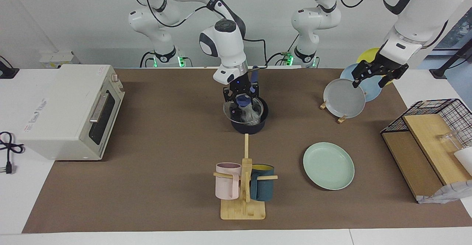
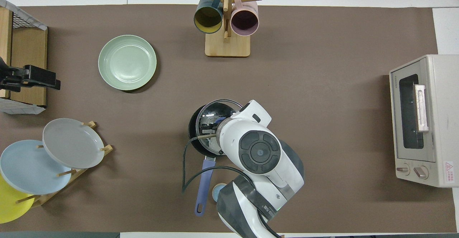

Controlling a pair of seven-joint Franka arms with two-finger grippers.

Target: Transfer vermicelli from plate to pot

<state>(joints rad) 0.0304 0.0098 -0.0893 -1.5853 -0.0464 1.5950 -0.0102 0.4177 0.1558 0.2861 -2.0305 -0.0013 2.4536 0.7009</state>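
Note:
The dark pot (image 1: 249,127) stands mid-table, its blue handle (image 2: 202,186) pointing toward the robots. White vermicelli (image 1: 249,117) lies inside it, seen through a glass lid (image 1: 233,109) with a blue knob. My right gripper (image 1: 241,96) is shut on that knob and holds the lid low over the pot's mouth; whether the lid rests on the rim I cannot tell. The mint-green plate (image 1: 328,165) lies bare, farther from the robots toward the left arm's end. My left gripper (image 1: 371,77) hangs open near the plate rack, holding nothing.
A wooden rack (image 1: 341,118) holds grey (image 1: 344,98), light-blue and yellow plates. A mug tree (image 1: 243,186) with pink and teal mugs stands farther from the robots than the pot. A toaster oven (image 1: 70,108) and a wire basket (image 1: 433,127) sit at the table's ends.

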